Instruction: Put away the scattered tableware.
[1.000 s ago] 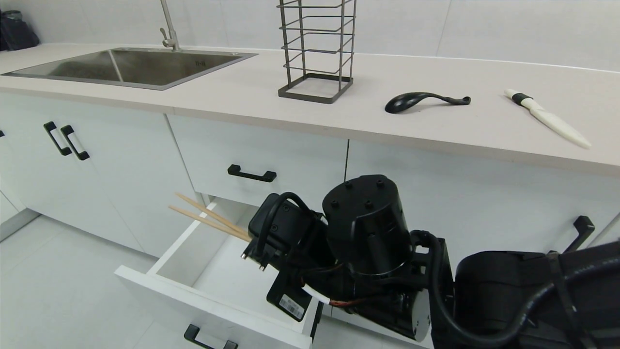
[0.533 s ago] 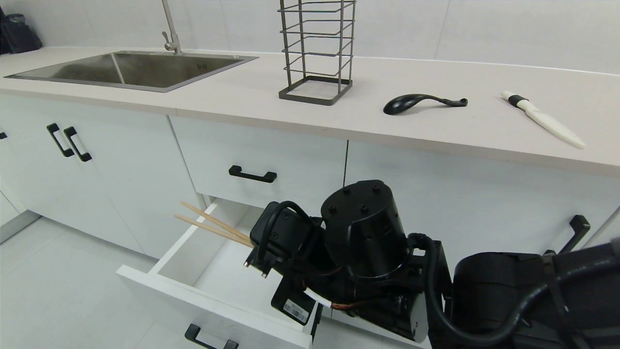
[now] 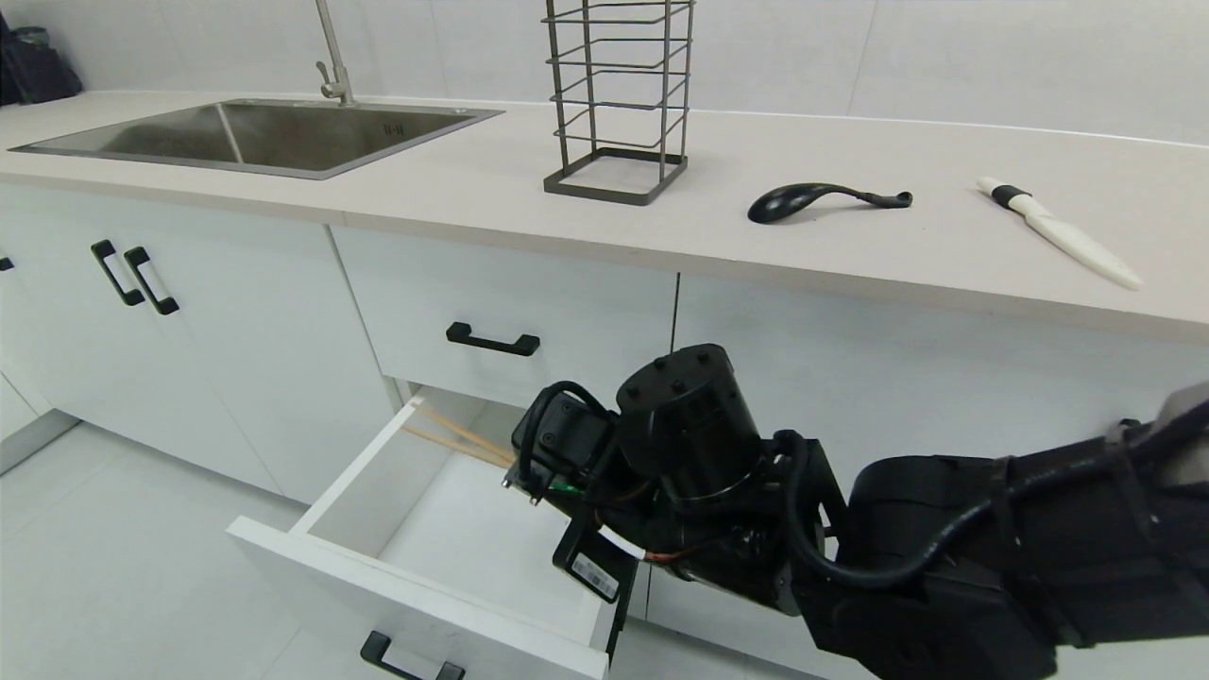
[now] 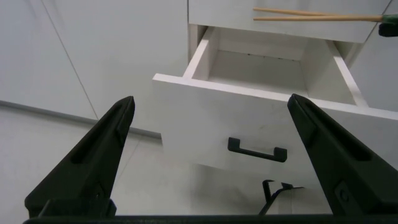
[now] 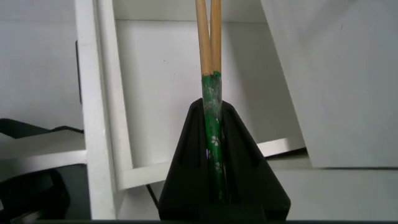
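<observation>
We are lowering the chopsticks [image 3: 461, 440], clamped in our right pincer [image 5: 214, 158], into the open drawer [image 3: 416, 604]. Our left pincer [image 4: 211, 124] hangs agape. The spoon [image 3: 784, 201] and knife [image 3: 1067, 236] are left on the table [image 3: 472, 189].

Right arm [image 3: 945, 548]: mostly matte black casing. Cylindrical joint housing [image 3: 694, 434] with a flat cap bearing small recessed screws [image 3: 672, 373]. Black cables [image 3: 831, 557] loop outside the links; a thin reddish wire [image 3: 666, 555] noted. White barcode label [image 3: 595, 570] on the wrist. Left gripper [image 4: 211, 102]: two black, flat-sided, tapered fingers [image 4: 99, 155]
</observation>
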Tool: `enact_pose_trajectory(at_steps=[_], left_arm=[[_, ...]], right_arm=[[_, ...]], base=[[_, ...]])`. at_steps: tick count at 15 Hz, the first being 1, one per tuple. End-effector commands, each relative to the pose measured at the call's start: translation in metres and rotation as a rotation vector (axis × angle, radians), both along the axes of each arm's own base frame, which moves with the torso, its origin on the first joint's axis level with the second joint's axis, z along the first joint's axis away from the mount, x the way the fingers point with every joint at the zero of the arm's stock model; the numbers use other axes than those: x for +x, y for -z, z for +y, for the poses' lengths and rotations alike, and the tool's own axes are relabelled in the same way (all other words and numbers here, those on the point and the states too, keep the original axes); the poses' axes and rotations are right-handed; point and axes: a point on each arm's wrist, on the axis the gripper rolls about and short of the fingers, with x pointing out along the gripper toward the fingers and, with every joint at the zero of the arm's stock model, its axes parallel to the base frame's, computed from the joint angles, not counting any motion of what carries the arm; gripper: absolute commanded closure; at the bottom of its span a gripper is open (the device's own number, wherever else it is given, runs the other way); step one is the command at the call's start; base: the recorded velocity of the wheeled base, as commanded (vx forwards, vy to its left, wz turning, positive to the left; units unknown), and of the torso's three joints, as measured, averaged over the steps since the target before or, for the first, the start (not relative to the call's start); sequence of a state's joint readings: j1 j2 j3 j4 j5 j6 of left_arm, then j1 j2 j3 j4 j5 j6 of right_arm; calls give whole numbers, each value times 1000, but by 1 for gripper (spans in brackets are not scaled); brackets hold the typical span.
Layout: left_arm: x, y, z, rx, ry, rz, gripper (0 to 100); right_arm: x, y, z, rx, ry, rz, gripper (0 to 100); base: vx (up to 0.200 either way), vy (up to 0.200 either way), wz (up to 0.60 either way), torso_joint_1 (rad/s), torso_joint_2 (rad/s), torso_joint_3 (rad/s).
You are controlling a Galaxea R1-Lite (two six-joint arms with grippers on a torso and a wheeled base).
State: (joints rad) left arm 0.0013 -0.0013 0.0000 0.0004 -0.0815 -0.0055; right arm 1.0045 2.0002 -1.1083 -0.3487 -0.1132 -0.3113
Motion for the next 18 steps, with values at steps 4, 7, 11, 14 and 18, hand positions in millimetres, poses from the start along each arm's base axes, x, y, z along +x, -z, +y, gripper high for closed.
enact_pose_trajectory(at_steps=[4, 7, 11, 14, 18], left_arm=[[0, 0, 0, -1, 0, 1, 0], [0, 0, 0, -1, 0, 1, 0], [0, 0, 0, -1, 0, 2, 0], [0, 0, 0, -1, 0, 2, 0], [0, 0, 0, -1, 0, 1, 0]], right_arm=[[22, 25, 23, -36, 19, 28, 100], [32, 37, 20, -93, 42, 69, 100], [47, 56, 26, -113, 63, 83, 100], [58, 69, 42, -105, 60, 78, 100], [65, 89, 52, -130, 70, 107, 100]], base=[[0, 0, 0, 0, 0, 0], [0, 0, 0, 0, 0, 0], [0, 0, 0, 0, 0, 0], [0, 0, 0, 0, 0, 0], [0, 0, 0, 0, 0, 0]])
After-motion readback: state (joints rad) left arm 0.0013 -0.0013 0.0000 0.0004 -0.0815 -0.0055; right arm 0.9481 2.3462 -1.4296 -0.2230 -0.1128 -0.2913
